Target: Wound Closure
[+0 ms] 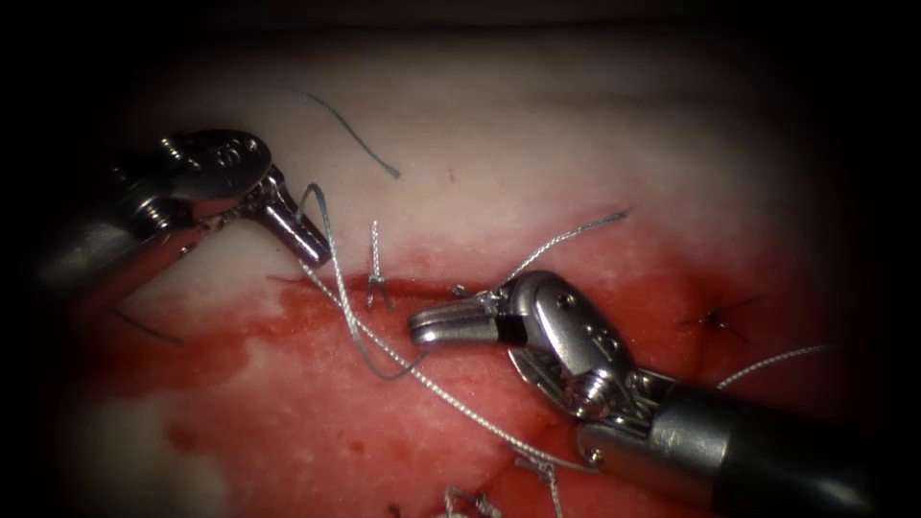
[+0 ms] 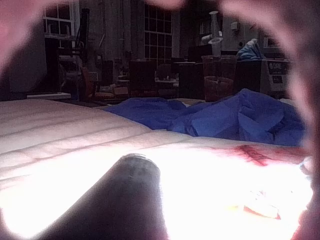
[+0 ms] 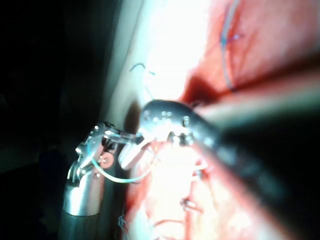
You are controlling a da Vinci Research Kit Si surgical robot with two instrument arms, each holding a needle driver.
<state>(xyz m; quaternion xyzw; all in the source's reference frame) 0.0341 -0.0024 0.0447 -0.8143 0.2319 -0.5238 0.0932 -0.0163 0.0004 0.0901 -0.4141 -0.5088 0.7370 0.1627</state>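
Clearly, at centre left of the endoscope view the left tool has its jaws clenched on the thread, which runs down-right across the red-stained tissue. Mid-frame, the right tool lies over the cut, jaws closed, holding nothing; I cannot make out the needle

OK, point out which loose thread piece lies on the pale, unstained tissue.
The dark curved thread piece above the left tool, alone on pale tissue. The other thread ends lie by the red fluid.
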